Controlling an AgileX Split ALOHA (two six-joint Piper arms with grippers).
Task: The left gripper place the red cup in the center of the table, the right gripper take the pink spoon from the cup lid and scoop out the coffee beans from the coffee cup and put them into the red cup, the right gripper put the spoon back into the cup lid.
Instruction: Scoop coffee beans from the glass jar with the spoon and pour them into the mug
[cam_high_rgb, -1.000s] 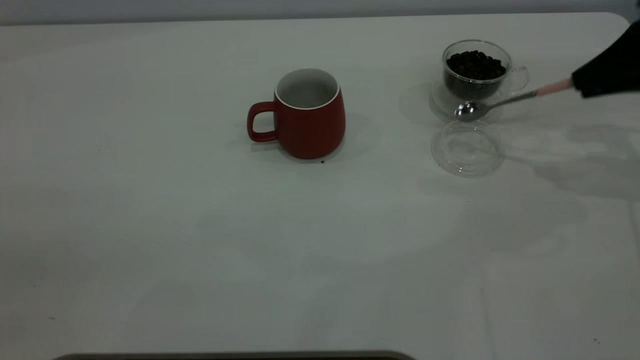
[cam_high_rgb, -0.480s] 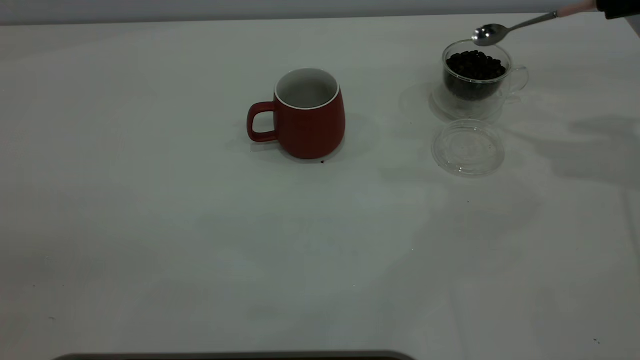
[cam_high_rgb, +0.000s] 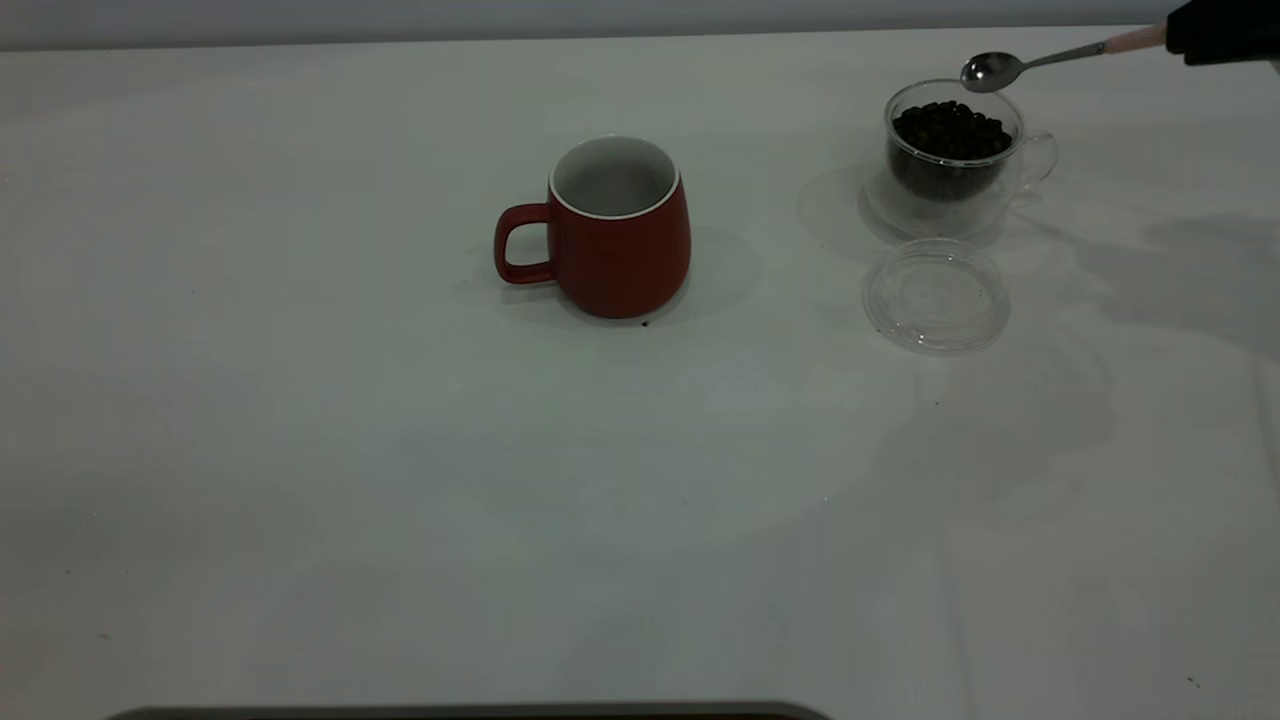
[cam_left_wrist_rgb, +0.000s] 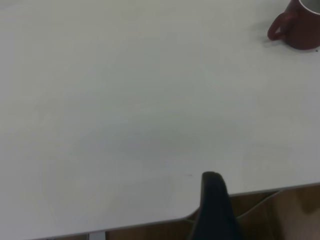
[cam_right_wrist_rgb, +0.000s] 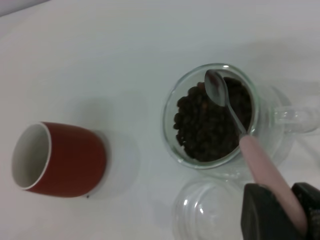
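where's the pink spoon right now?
The pink spoon is held by the right gripper at the exterior view's far right, its empty bowl hovering just above the coffee cup of coffee beans.

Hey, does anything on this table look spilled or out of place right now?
One small thing: a dark speck, possibly a stray bean, lies on the table at the red cup's base. Otherwise both cups stand upright and the cup lid lies flat.
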